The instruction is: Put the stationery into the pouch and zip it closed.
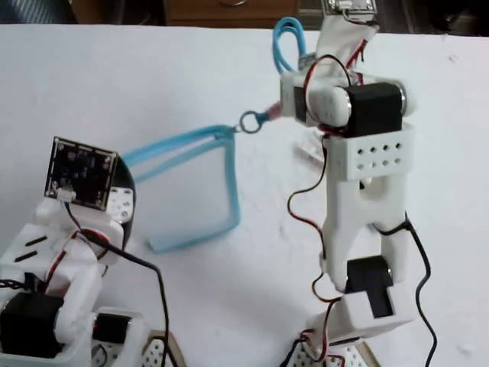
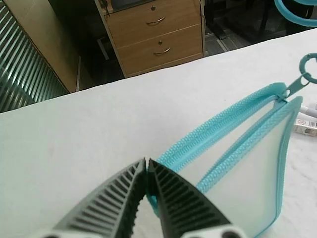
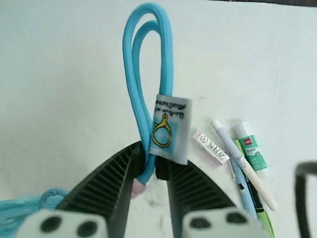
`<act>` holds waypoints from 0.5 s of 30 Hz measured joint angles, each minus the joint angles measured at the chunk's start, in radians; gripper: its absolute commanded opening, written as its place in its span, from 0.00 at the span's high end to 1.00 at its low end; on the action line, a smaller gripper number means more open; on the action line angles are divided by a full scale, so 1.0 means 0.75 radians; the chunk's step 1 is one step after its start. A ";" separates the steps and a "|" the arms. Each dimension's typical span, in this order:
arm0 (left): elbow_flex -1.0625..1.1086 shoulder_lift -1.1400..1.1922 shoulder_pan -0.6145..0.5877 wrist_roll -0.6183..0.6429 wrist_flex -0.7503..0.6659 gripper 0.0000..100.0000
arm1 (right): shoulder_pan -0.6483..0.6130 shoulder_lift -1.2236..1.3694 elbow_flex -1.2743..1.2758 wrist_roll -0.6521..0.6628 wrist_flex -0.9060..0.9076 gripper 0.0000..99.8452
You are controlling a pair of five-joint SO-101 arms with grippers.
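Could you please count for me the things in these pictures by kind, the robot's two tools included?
pouch: 1
blue strap loop: 1
stationery pieces: at least 5 (they overlap, so this count is less sure)
tools: 2, the left tool and the right tool
Total: at least 9

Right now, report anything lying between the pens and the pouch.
A small eraser lies on the table between the pens and the pouch. The right gripper, shut on the strap, hangs close beside the pens.
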 measured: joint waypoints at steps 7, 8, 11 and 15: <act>0.000 -0.002 0.065 -0.002 0.000 0.98 | 0.000 -0.100 0.141 0.055 0.000 0.98; 0.002 -0.002 0.086 -0.002 0.000 0.98 | -0.010 -0.119 0.170 0.059 0.000 0.96; 0.010 -0.002 0.106 -0.002 0.000 0.98 | -0.041 -0.186 0.252 0.063 0.000 0.82; 0.010 -0.002 0.106 -0.002 0.000 0.98 | -0.037 -0.293 0.352 0.063 0.000 0.64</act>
